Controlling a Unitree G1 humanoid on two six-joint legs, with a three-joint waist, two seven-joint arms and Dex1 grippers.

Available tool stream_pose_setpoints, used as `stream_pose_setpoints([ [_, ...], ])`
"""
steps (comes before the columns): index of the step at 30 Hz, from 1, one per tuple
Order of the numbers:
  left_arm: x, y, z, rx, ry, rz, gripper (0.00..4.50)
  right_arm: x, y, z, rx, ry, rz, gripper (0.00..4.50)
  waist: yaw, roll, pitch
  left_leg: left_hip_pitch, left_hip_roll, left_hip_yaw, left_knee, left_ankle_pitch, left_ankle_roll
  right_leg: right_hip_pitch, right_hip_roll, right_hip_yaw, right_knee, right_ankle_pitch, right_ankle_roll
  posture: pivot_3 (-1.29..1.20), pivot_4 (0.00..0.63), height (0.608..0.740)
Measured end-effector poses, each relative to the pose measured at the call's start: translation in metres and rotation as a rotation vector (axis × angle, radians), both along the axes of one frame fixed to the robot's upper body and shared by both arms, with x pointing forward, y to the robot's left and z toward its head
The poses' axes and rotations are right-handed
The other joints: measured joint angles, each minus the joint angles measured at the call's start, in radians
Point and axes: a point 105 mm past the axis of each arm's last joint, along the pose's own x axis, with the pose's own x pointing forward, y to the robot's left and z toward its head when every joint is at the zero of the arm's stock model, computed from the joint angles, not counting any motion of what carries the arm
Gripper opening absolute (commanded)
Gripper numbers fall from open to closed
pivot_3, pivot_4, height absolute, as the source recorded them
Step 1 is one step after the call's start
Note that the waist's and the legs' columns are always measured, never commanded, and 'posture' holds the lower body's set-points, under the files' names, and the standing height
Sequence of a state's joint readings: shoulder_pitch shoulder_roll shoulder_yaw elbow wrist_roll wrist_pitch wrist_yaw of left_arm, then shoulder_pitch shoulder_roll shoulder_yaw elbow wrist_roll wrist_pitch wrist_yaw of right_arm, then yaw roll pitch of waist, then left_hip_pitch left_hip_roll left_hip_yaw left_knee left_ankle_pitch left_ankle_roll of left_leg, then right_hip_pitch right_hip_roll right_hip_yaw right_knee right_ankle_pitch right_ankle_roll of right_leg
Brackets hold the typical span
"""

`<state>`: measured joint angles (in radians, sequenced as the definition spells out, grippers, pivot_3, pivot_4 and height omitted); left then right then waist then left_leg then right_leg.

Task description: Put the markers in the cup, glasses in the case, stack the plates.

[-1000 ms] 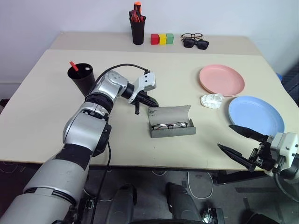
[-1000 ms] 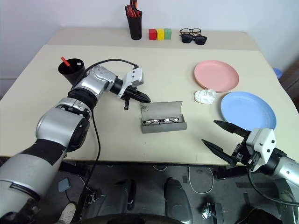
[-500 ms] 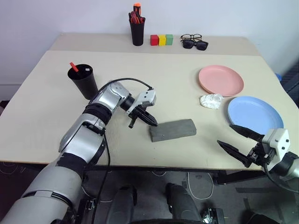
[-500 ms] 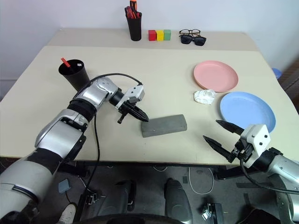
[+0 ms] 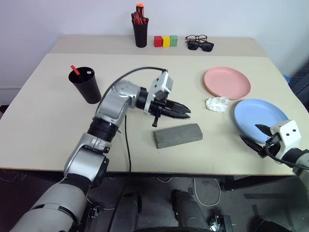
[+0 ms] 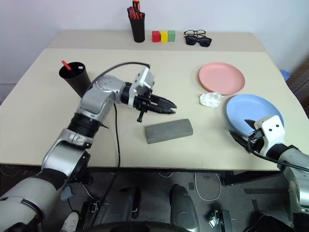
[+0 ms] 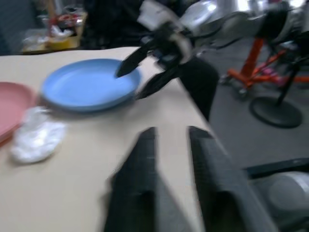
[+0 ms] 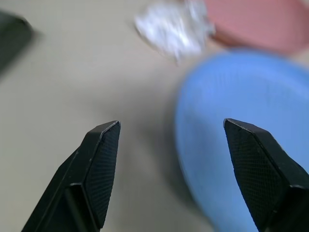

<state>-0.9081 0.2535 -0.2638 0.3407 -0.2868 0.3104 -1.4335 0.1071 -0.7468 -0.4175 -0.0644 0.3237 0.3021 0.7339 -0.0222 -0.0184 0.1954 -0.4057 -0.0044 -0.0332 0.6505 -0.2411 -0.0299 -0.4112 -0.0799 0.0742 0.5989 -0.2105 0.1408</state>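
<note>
Grey case (image 5: 178, 135) shut near table's (image 5: 48, 121) front edge, marker (image 5: 75, 70) in black cup (image 5: 85, 85) toward left edge, left gripper (image 5: 182, 110) slightly parted and empty, right gripper (image 8: 169, 133) partly open, empty, at blue plate (image 5: 263, 120).

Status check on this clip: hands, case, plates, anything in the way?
Left hand above closed case, holding nothing. Right hand open at blue plate edge. Pink plate apart, unstacked. Crumpled white wad between plates.

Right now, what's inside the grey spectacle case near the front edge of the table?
Nothing can be seen inside: the grey case lies shut on the table, its lid covering whatever it holds. The left gripper hovers just above it, touching nothing.
</note>
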Motion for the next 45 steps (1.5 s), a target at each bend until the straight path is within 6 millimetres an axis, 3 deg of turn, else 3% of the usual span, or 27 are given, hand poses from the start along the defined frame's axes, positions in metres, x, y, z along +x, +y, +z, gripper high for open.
stream_pose_setpoints([
  [4, -0.006, 0.004, -0.020, 0.048, 0.027, 0.008, 4.46, 0.011, -0.003, -0.014, 0.016, 0.046, -0.008, 3.47, 0.001, 0.000, 0.000, 0.000, 0.000, 0.000, 0.002, 0.000, 0.000, 0.001, 0.000, 0.000, 0.000, 0.001, -0.001, 0.00, 0.150, 0.740],
  [13, 0.002, 0.003, -0.020, 0.064, -0.059, 0.087, 4.46, 0.038, 0.003, -0.013, 0.014, 0.044, 0.030, 3.47, 0.004, 0.001, 0.000, 0.000, 0.000, 0.000, 0.003, 0.000, 0.000, 0.002, 0.000, 0.000, -0.001, 0.001, -0.001, 0.00, 0.150, 0.740],
  [14, 0.002, 0.003, -0.020, 0.064, -0.070, 0.092, 4.50, 0.040, 0.005, -0.014, 0.016, 0.048, 0.037, 2.92, 0.004, 0.001, 0.000, 0.000, 0.000, 0.000, 0.003, 0.000, 0.000, 0.002, 0.000, 0.000, -0.001, 0.001, -0.001, 0.00, 0.150, 0.740],
  [15, 0.003, 0.003, -0.019, 0.065, -0.077, 0.098, 4.50, 0.041, 0.005, -0.014, 0.016, 0.051, 0.040, 2.67, 0.004, 0.001, 0.000, 0.000, 0.000, 0.000, 0.003, 0.000, 0.000, 0.002, 0.000, 0.000, -0.001, 0.001, -0.001, 0.00, 0.150, 0.740],
  [20, 0.004, 0.005, -0.017, 0.066, -0.098, 0.114, 4.50, 0.044, 0.006, -0.017, 0.011, 0.074, 0.056, 0.09, 0.002, 0.001, 0.000, 0.000, 0.000, 0.000, 0.003, 0.000, 0.000, 0.002, 0.000, 0.000, -0.001, 0.001, -0.001, 0.00, 0.150, 0.740],
  [37, 0.004, 0.003, -0.011, 0.050, -0.126, 0.138, 4.50, 0.047, 0.002, 0.000, -0.101, 0.030, 0.047, 0.03, 0.003, 0.000, 0.000, 0.001, 0.000, 0.000, 0.004, 0.000, 0.000, 0.003, 0.000, 0.000, -0.001, 0.001, -0.001, 0.00, 0.150, 0.740],
  [41, 0.006, 0.003, -0.012, 0.048, -0.125, 0.152, 4.50, 0.058, 0.010, 0.027, -0.149, -0.089, 0.084, 0.03, -0.003, 0.001, 0.000, 0.001, 0.000, 0.001, 0.003, 0.000, 0.000, 0.002, 0.000, 0.001, -0.001, 0.001, -0.001, 0.00, 0.150, 0.740],
  [45, 0.005, 0.006, -0.012, 0.054, -0.125, 0.165, 4.50, 0.080, 0.032, 0.077, -0.209, -0.274, 0.169, 0.03, -0.017, 0.001, 0.001, 0.001, 0.000, 0.000, 0.003, 0.000, 0.000, 0.002, 0.000, 0.000, -0.001, 0.001, -0.001, 0.00, 0.150, 0.740],
])
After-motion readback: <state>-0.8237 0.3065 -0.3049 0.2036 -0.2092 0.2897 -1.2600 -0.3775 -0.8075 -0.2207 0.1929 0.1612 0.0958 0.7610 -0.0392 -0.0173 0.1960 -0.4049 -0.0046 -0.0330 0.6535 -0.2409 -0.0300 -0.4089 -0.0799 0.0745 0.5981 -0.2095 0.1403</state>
